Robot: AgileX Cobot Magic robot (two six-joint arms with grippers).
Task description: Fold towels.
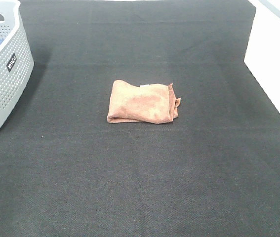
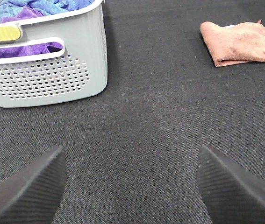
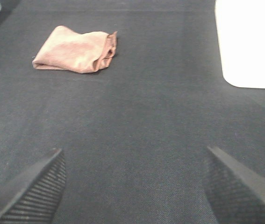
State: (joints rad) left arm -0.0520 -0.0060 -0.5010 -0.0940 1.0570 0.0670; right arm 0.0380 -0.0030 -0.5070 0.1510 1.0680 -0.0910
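Dark grey woven mat covers the whole work surface. Terracotta towel lies near the middle of it, folded into a compact, roughly rectangular bundle. Rounded fold along its left edge in the high view; loose, bunched layers and corners at its right edge. Small white tag just shows at the far edge. Nothing touches the towel.

Left gripper: fingers spread wide, ribbed black pads high over bare mat, nothing between them. Towel sits well apart from it, off toward the far side. Right gripper: also spread wide, empty, over bare mat, well apart from the towel. Neither arm appears in the high view.

Grey perforated basket stands at the far left edge of the mat, well apart from the towel. It has a handle slot and a small dark label on its side. Blue and purple cloths heaped inside. White container with rounded corners stands at the far right edge, partly out of view.
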